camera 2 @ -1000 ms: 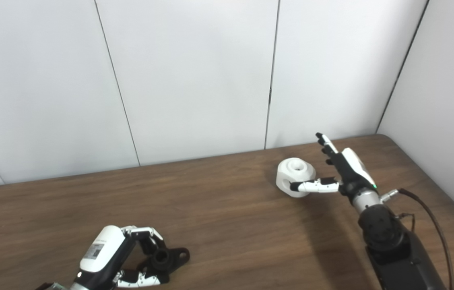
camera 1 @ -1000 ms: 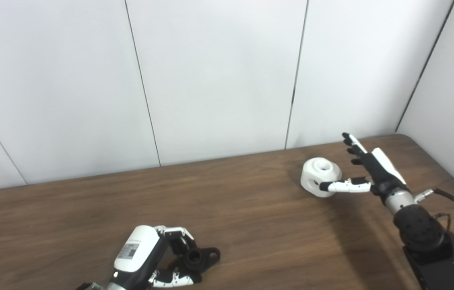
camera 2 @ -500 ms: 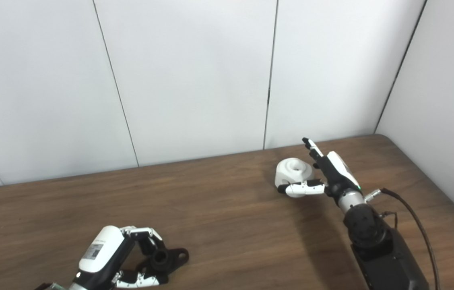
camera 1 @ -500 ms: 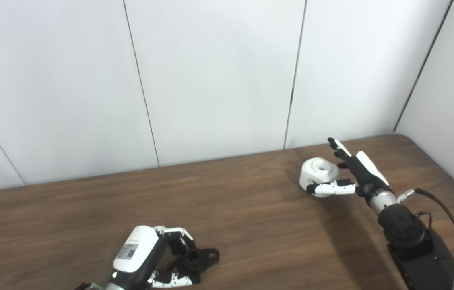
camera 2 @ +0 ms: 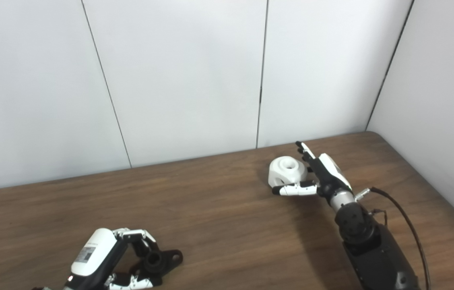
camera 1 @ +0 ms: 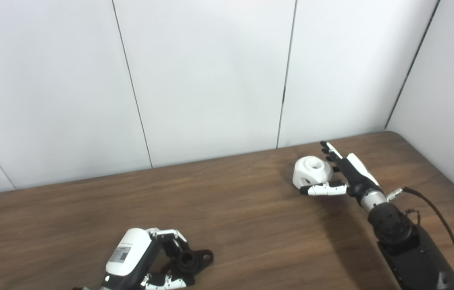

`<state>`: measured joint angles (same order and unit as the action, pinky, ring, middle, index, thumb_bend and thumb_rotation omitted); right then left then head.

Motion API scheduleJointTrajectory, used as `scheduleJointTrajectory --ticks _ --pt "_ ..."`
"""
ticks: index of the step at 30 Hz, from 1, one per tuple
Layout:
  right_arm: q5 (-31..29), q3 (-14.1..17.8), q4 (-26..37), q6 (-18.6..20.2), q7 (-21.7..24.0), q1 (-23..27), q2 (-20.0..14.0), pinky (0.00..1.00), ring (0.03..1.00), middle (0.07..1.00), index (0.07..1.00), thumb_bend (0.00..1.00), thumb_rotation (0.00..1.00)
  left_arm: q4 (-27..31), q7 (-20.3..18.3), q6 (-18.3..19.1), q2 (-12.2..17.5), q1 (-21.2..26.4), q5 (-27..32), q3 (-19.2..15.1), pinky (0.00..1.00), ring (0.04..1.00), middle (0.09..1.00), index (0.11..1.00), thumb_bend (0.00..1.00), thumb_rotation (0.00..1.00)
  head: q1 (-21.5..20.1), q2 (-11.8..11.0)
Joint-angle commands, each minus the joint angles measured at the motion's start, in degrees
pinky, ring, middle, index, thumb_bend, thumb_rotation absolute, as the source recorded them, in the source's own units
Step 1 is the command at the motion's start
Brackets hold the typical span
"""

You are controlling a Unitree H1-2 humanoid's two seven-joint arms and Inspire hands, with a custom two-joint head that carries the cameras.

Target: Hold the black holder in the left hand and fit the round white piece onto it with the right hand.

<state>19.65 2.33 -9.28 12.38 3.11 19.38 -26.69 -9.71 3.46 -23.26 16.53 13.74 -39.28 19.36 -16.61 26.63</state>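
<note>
The black holder (camera 1: pixel 191 259) lies on the wooden table (camera 1: pixel 231 209) at the front left, one flat lug pointing right. My left hand (camera 1: pixel 146 262) is shut on it, fingers curled over its round socket and thumb under the near side. The round white piece (camera 1: pixel 312 169), with a hole in its top and another in its side, sits at the back right. My right hand (camera 1: pixel 343 177) is open and cupped around its right side. The thumb (camera 1: pixel 323 189) reaches across the piece's near side while the fingers (camera 1: pixel 329 151) stretch past its far right edge.
White wall panels stand close behind the table. The table's right edge and rounded corner (camera 1: pixel 396 135) are just beyond my right hand. A black cable (camera 1: pixel 432 201) loops off my right wrist.
My right hand has slid left toward the white piece, so thumb and fingers now flank it. The piece and my left hand with the holder stay put. The camera has shifted slightly.
</note>
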Motion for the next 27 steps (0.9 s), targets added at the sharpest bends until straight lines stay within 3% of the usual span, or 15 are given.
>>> scheduleJointTrajectory --ticks 1,7,19,22,24,27 --pt "0.4 0.6 0.1 -3.6 -2.6 2.7 -0.6 0.82 0.904 0.927 0.96 0.96 0.33 -0.1 -0.9 0.3 1.0 -1.8 0.3 0.1 0.63 0.496 0.458 0.509 0.52 0.0 0.1 0.1" --pt "0.7 0.5 -4.1 -7.5 -6.8 3.3 0.4 0.74 0.838 0.866 0.887 0.92 0.19 0.5 -1.1 0.1 1.0 -2.2 0.2 -0.4 0.62 0.497 0.459 0.508 0.52 0.0 0.5 0.2" --pt "4.9 -0.6 -14.9 -15.3 -19.7 6.9 4.0 0.57 0.652 0.674 0.683 0.88 0.13 2.1 -1.6 1.0 1.1 -3.3 -0.3 -1.2 0.63 0.497 0.46 0.507 0.52 0.0 1.2 0.8" --pt "5.9 -1.2 -18.8 -17.8 -23.3 8.4 4.8 0.52 0.585 0.613 0.624 0.82 0.07 1.9 -1.2 0.9 1.0 -3.4 -0.4 -1.3 0.62 0.495 0.459 0.508 0.52 0.0 1.5 0.9" --pt "6.1 -1.5 -20.2 -18.7 -24.7 8.8 5.2 0.5 0.549 0.582 0.52 0.58 0.12 1.8 -1.1 1.0 1.0 -3.5 -0.5 -1.4 0.62 0.499 0.458 0.508 0.52 0.0 1.5 0.9" --pt "5.9 -1.5 -21.5 -18.7 -26.2 9.4 6.2 0.46 0.522 0.567 0.495 0.52 0.13 1.7 -0.8 0.8 1.0 -3.6 -0.5 -1.5 0.62 0.493 0.459 0.508 0.52 0.0 1.5 0.9"
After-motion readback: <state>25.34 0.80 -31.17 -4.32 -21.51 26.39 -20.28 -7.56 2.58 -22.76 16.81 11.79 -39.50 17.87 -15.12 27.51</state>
